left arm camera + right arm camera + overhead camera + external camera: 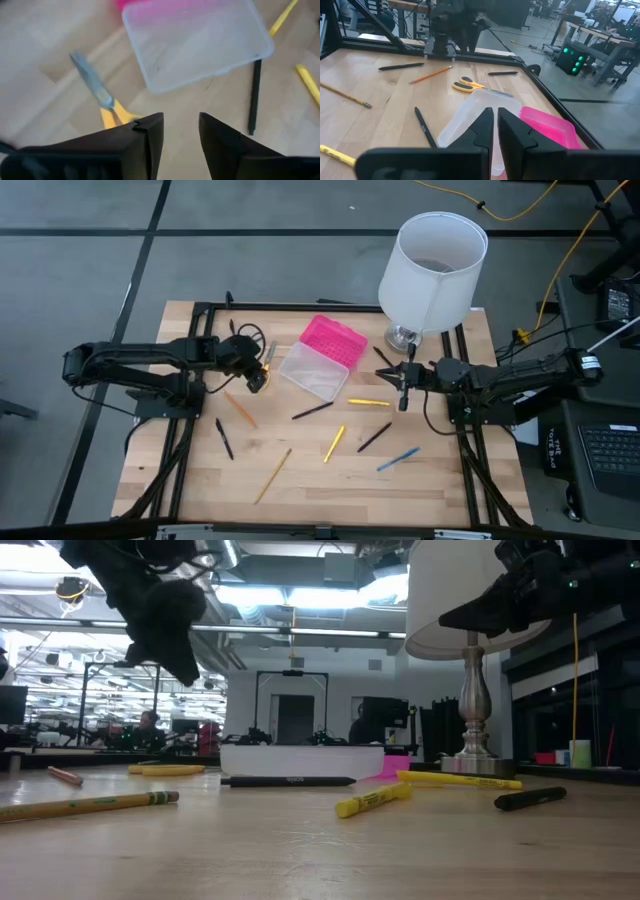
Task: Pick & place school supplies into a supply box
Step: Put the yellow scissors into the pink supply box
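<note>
The supply box lies open at the table's middle, its pink half (pixel 336 340) toward the far edge and its clear half (pixel 313 373) nearer. The yellow-handled scissors (pixel 268 362) lie flat just left of the box. My left gripper (pixel 257 378) hovers open and empty above the table beside the scissors (pixel 102 97), facing the clear half (pixel 195 42). My right gripper (pixel 400 377) is shut and empty, above the table right of the box, pointing at it (pixel 496 112). Pens and pencils lie scattered on the near half of the table.
A white lamp (pixel 432 270) stands at the far right. On the wood lie black pens (pixel 312 410) (pixel 374 437) (pixel 224 438), yellow pens (pixel 368 402) (pixel 334 443), a blue pen (pixel 398 458), a yellow pencil (pixel 272 475) and an orange pencil (pixel 240 410).
</note>
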### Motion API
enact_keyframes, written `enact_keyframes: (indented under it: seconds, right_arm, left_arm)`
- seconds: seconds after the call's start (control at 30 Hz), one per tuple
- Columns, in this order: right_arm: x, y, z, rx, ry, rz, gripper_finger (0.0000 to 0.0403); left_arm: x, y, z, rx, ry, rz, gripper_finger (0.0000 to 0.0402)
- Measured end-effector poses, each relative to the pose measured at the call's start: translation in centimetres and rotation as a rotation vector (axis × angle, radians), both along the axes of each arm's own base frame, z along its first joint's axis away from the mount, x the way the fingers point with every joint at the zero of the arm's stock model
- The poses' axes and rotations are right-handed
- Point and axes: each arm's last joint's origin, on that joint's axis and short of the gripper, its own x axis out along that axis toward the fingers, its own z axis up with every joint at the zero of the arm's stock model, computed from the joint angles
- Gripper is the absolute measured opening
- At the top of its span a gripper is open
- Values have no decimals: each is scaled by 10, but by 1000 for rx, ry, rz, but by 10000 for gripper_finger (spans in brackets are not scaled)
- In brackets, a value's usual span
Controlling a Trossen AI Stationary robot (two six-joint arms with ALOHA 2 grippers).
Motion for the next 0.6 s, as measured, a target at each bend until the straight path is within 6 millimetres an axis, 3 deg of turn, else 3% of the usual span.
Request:
enact_keyframes:
  seconds: [0.2, 0.37, 0.6]
  right_arm:
    - [2, 0, -3, -4, 14, -7, 31]
    - [4, -2, -6, -18, 36, -69, 31]
    - [7, -2, -11, -25, 70, -95, 31]
  left_arm:
    - [3, 1, -11, -52, 125, 17, 118]
    - [10, 3, -2, -77, 217, 73, 118]
    - [23, 6, 1, -25, 263, 13, 118]
